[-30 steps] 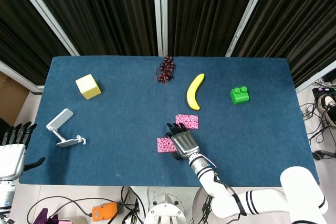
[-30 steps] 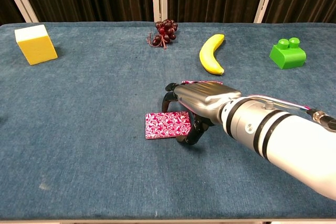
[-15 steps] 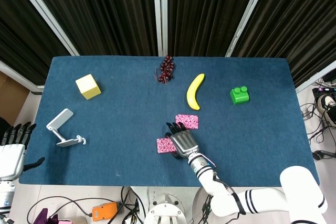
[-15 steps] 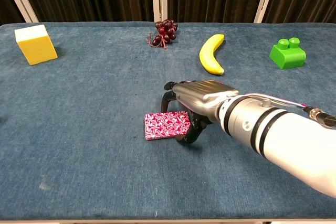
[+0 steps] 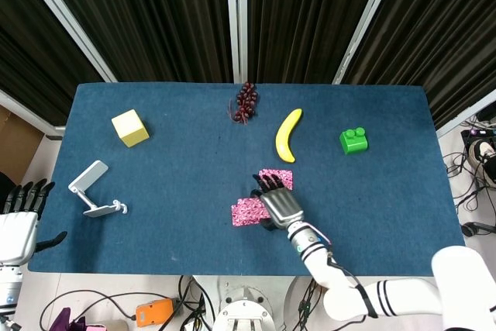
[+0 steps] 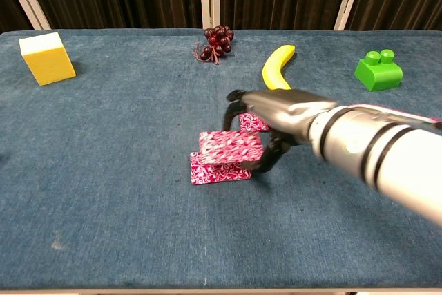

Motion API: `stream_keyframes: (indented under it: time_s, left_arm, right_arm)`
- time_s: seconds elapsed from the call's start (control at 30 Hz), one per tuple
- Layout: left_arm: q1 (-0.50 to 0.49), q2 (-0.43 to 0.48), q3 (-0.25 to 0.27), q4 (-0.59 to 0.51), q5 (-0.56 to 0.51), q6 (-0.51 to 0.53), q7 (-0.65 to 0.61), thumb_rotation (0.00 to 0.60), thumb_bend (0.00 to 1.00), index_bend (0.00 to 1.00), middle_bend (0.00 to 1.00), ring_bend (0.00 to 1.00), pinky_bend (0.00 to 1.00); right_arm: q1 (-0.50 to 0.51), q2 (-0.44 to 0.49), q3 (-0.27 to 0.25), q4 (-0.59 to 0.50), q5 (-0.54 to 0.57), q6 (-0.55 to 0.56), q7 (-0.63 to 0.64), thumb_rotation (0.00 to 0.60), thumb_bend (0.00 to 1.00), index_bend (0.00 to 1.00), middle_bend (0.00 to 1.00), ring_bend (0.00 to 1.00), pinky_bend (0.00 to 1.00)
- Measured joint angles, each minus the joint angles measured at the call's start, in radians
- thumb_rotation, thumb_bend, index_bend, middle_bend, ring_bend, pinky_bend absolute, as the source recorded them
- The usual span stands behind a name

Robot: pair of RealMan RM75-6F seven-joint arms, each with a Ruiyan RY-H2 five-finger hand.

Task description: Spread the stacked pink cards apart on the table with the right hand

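My right hand (image 6: pixel 280 119) hovers near the table's front middle and pinches one pink patterned card (image 6: pixel 231 146), raised and tilted. Directly below it, another pink card (image 6: pixel 215 173) lies flat on the blue cloth. A third pink card (image 6: pixel 252 124) lies just behind the hand, partly hidden by the fingers. From the head view, the right hand (image 5: pixel 280 205) covers the right edge of the overlapping cards (image 5: pixel 246 212), and the separate card (image 5: pixel 280 180) shows just beyond the fingertips. My left hand (image 5: pixel 19 222) stays off the table's left edge, fingers spread, holding nothing.
On the far side of the table are a yellow cube (image 5: pixel 129 128), dark grapes (image 5: pixel 246 102), a banana (image 5: pixel 288 135) and a green brick (image 5: pixel 353 141). A grey and white tool (image 5: pixel 93 190) lies at the left. The blue table (image 5: pixel 178 168) ends close in front of the cards.
My right hand has risen and shifted slightly right and back, lifting one pink card off the one beneath it. The left hand has stayed still.
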State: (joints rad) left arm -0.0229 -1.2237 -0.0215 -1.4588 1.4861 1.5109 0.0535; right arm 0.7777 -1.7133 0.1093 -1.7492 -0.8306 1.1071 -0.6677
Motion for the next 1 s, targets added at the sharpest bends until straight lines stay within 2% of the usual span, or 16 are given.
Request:
stream_keyframes:
  time_s: [0.17,0.3,0.47,0.63,0.9,1.0]
  left_arm:
    - [0.0,-0.003,0.0,0.003,0.002,0.002,-0.004,0.6,0.05,0.09,0.06,0.0,0.01]
    - [-0.002,-0.004,-0.001,0.001,0.002,0.001,-0.002,0.6,0.05,0.09,0.06,0.0,0.01]
    - [-0.006,-0.004,-0.002,-0.008,0.006,0.0,0.009,0.6,0.05,0.09,0.06,0.0,0.01]
    - [-0.01,0.0,-0.004,-0.021,0.009,-0.001,0.02,0.6,0.05,0.09,0.06,0.0,0.01]
    - [-0.015,0.003,-0.005,-0.032,0.007,-0.005,0.029,0.6,0.05,0.09,0.06,0.0,0.01]
    - [-0.019,0.001,-0.007,-0.03,0.007,-0.008,0.028,0.6,0.05,0.09,0.06,0.0,0.01]
  right_arm:
    - [-0.05,0.102,-0.04,-0.033,-0.047,0.001,0.075,0.6,0.49,0.43,0.06,0.0,0.0]
    - [-0.103,0.18,-0.092,-0.038,-0.121,-0.001,0.157,0.6,0.49,0.43,0.06,0.0,0.0]
    - [-0.149,0.214,-0.137,-0.011,-0.199,-0.008,0.227,0.6,0.49,0.41,0.06,0.0,0.0]
    - [-0.174,0.211,-0.157,0.038,-0.235,-0.025,0.244,0.6,0.49,0.32,0.07,0.0,0.0]
    - [-0.217,0.228,-0.186,0.049,-0.304,-0.001,0.243,0.6,0.49,0.14,0.07,0.0,0.0]
    - [-0.237,0.254,-0.187,0.036,-0.341,0.03,0.274,0.6,0.49,0.13,0.07,0.0,0.0]
